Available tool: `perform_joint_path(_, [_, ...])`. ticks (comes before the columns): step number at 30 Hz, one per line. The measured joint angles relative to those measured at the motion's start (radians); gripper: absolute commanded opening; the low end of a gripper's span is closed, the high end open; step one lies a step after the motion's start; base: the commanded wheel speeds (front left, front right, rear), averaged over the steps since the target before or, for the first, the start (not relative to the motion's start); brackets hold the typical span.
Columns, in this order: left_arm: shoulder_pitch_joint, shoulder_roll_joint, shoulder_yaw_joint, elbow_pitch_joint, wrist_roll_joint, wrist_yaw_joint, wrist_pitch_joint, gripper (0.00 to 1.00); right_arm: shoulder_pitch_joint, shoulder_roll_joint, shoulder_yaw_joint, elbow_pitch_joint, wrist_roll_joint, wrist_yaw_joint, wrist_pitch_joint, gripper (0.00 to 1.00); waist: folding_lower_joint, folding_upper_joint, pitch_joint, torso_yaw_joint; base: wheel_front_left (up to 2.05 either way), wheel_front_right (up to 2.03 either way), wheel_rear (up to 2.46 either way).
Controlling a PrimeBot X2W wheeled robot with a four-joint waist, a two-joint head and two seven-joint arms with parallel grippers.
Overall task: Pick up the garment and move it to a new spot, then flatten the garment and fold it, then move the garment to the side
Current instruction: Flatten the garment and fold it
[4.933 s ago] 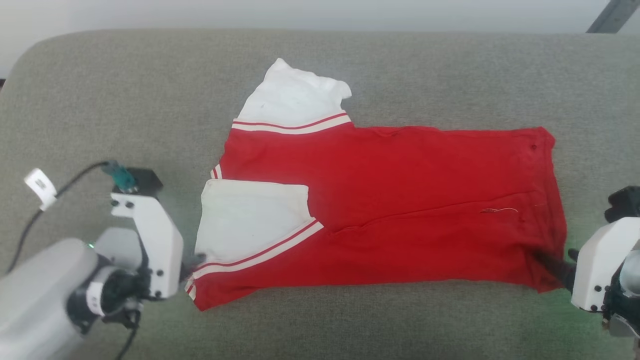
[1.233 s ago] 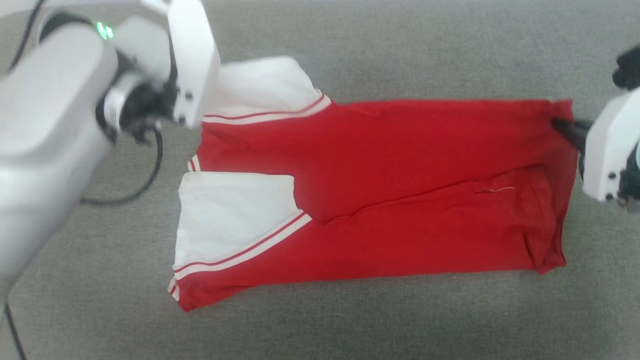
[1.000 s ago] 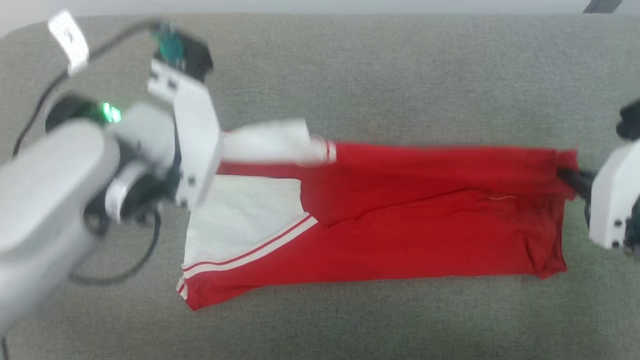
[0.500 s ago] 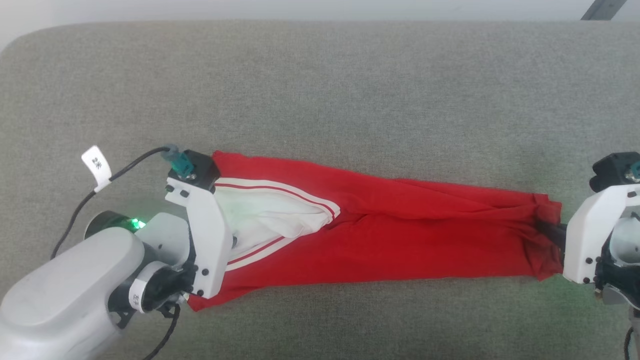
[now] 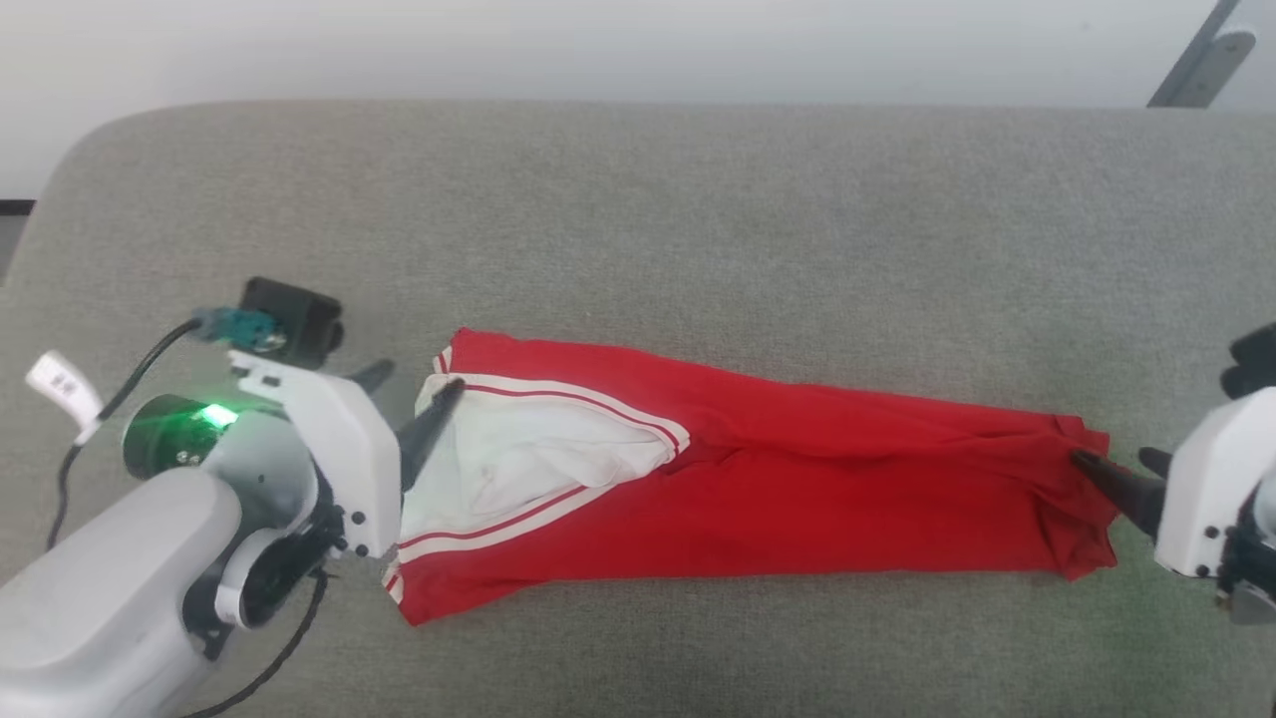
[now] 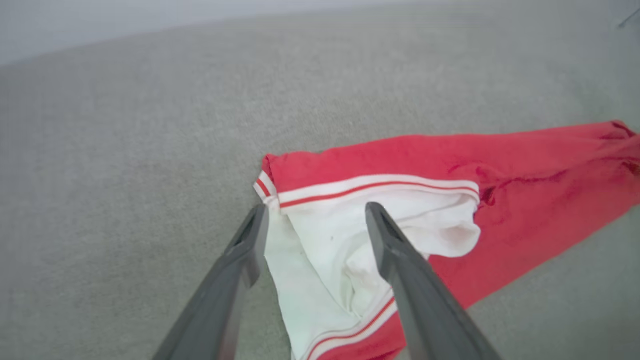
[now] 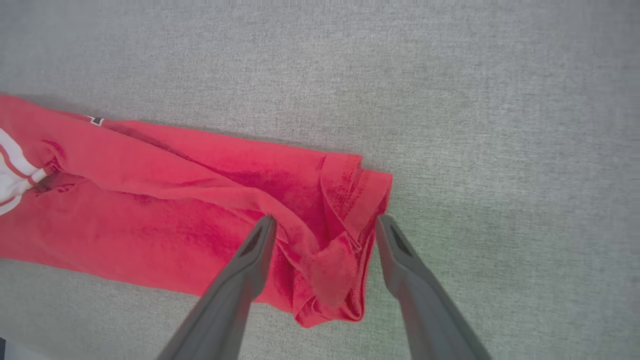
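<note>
The garment [image 5: 797, 499] is a red jersey with white sleeves and striped trim, lying as a long narrow strip across the grey surface. My left gripper [image 5: 421, 375] is open at its left end, with nothing gripped. In the left wrist view my left gripper [image 6: 316, 207] has its fingers spread over the white sleeve [image 6: 325, 250] of the garment [image 6: 525, 165]. My right gripper [image 5: 1112, 457] is open at the crumpled right end. In the right wrist view my right gripper [image 7: 326, 218] straddles the bunched hem of the garment [image 7: 150, 200] without pinching it.
The grey fabric surface [image 5: 698, 219] stretches far behind the garment to a pale wall and rounds off at the back left corner [image 5: 70, 160]. A dark slanted bar [image 5: 1196, 60] stands at the upper right. A black cable [image 5: 110, 399] trails from my left wrist.
Both grippers brought the garment's far edge over toward the near edge, doubling it into a narrow strip. They then opened and let go. The head camera also shifted.
</note>
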Motion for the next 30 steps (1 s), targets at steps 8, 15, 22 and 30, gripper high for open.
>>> perform_joint_path(8, [0.120,-0.001,0.092,0.021,0.043,0.019,-0.319,1.00,0.037,0.003,-0.101,0.019,-0.024,0.000,-0.003,1.00,0.0000,0.0000,-0.021,0.028,0.00,0.00,0.00])
perform_joint_path(15, [0.238,-0.020,0.151,0.067,0.038,0.021,-0.513,1.00,0.050,0.013,-0.137,0.078,-0.024,0.000,-0.003,1.00,0.0001,0.0000,-0.018,0.063,0.00,0.00,0.00])
perform_joint_path(22, [0.331,-0.069,0.281,0.116,0.078,0.005,-0.556,1.00,0.033,0.001,-0.078,0.171,0.006,0.000,-0.026,1.00,0.0000,0.0000,-0.008,0.099,0.00,0.00,0.00])
perform_joint_path(30, [0.460,-0.210,0.538,0.118,0.255,-0.071,-0.559,1.00,-0.016,-0.045,0.013,0.294,0.086,-0.001,-0.047,0.00,0.0000,0.0000,-0.001,0.138,0.00,0.00,0.00])
